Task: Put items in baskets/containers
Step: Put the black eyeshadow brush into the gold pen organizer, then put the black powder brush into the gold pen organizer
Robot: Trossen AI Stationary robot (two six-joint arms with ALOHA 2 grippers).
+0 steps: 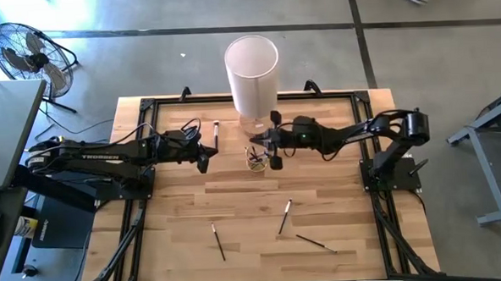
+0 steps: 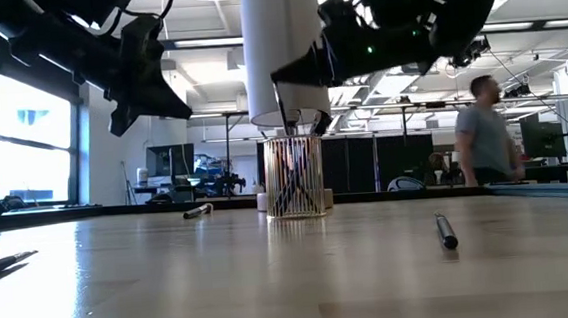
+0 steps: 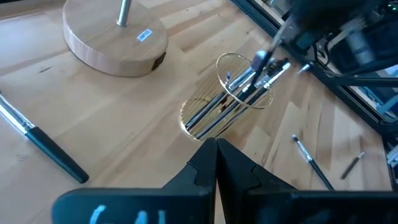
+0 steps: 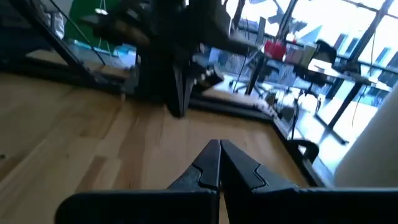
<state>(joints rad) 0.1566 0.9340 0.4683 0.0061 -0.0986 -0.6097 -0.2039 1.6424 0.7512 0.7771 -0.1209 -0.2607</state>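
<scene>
A small gold wire cup [image 1: 257, 161] stands near the table's middle with several thin brushes [image 3: 249, 87] in it, their upper ends sticking out past the rim. My right gripper [image 1: 257, 143] is shut with a thin brush at its fingertips, reaching down into the cup, and hangs just above those ends [image 2: 278, 79]. My left gripper [image 1: 203, 162] is shut too and hangs clear of the table to the cup's left [image 3: 216, 144]. Loose brushes lie flat on the wood: one [image 1: 217, 135] by my left gripper and three [image 1: 284, 216] toward the near edge. My right gripper hangs at the upper ends of the brushes [image 3: 258, 62] that stand in the cup. Whether its fingers touch the other brushes, I cannot tell.
A tall white cylinder [image 1: 252, 68] on a round wooden base [image 3: 115, 37] stands just behind the cup. A black frame [image 1: 232, 99] runs along the table's edges. A fan [image 1: 31, 57] stands off the far left corner. A person [image 2: 483, 130] is in the room behind.
</scene>
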